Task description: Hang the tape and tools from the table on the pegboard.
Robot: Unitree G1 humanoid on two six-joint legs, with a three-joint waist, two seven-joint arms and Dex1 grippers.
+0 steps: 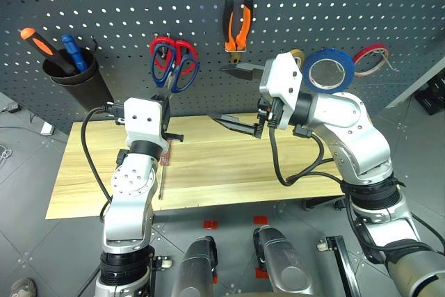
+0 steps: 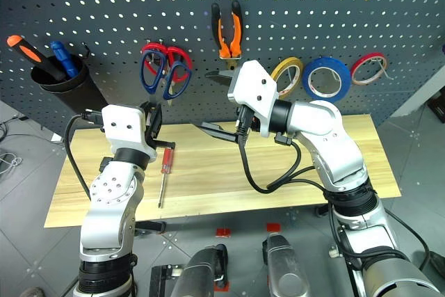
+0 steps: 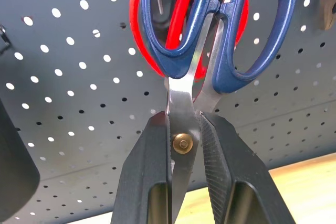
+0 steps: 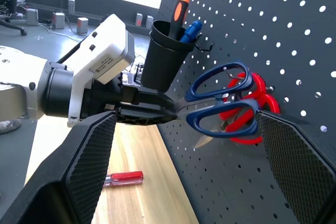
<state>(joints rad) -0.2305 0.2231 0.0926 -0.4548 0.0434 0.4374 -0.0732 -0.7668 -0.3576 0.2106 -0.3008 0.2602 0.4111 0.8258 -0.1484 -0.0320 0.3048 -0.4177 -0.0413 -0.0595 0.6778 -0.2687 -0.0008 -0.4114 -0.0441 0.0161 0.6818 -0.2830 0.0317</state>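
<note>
My left tool (image 3: 184, 145) pinches the blue scissors (image 3: 220, 35) by the blades, my right tool (image 1: 240, 95) spread wide; its wrist view catches the red screwdriver (image 4: 123, 178) on the table (image 4: 142, 203).

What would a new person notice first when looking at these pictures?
Most striking is the left end effector shut on the blades of the blue-handled scissors, holding them up against the pegboard, right over the red-handled scissors hanging there. Beside it, the right end effector points sideways with its fingers wide open and nothing in them. On the table below lies the red-handled screwdriver.
</note>
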